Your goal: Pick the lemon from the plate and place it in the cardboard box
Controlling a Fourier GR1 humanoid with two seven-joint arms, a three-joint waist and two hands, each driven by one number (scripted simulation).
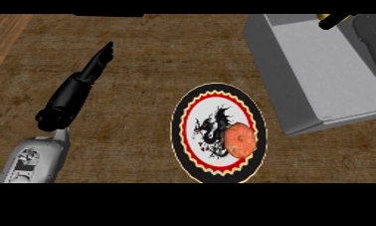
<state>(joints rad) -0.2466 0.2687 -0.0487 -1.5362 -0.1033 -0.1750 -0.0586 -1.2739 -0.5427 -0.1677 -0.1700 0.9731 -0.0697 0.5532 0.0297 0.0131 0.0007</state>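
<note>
A round orange-coloured fruit [239, 140] lies on the right part of a round plate [192, 120] with a black rim, a red and yellow band and a black dragon in its white middle. The box [308, 70] looks grey and stands at the upper right, just right of the plate. My left hand [70, 95] shows at the left over the counter, fingers straight and pointing up and away, open and holding nothing, well left of the plate. My right hand shows at the top right, over the box's far corner, holding the yellow lemon.
The yellow lemon, a black finger of my right hand and a dark shape show at the box's far right corner; I cannot tell what the dark shape is. Brown counter top [169, 56] stretches between my left hand and the box.
</note>
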